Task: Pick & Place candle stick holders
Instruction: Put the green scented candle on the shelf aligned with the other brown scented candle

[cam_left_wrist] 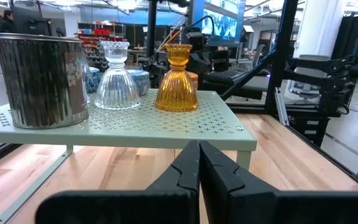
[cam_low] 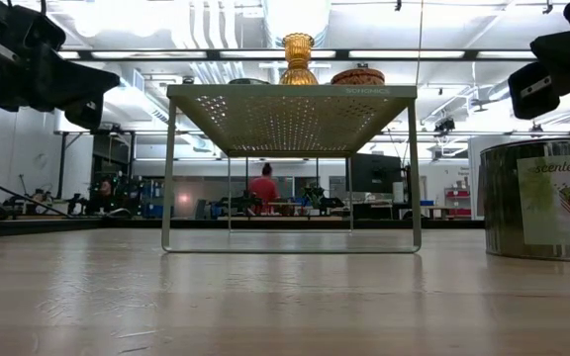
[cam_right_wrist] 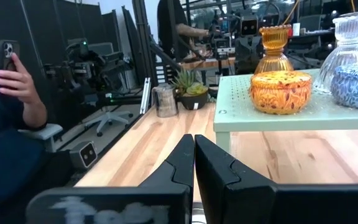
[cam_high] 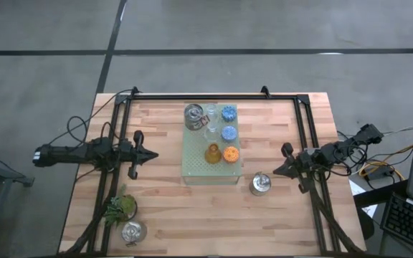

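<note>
A pale green perforated board (cam_high: 192,168) stands on legs at the table's middle. On it rest several candle stick holders: a shiny silver one (cam_high: 194,116), two clear glass ones (cam_high: 210,111) (cam_high: 210,131), two blue ones (cam_high: 229,113) (cam_high: 229,133), an amber one (cam_high: 213,153) and an orange one (cam_high: 231,154). A second silver holder (cam_high: 261,184) stands on the wood right of the board. A third silver one (cam_high: 133,231) stands near the front left corner. My left gripper (cam_high: 153,153) is shut, left of the board. My right gripper (cam_high: 276,170) is shut, right of the second silver holder.
A leafy green plant in a dark pot stands beside the front-left silver holder. A black frame (cam_high: 214,96) runs along the table's far edge and down both sides. Bare wood lies in front of the board. A person holding a phone (cam_right_wrist: 8,56) shows beyond the table.
</note>
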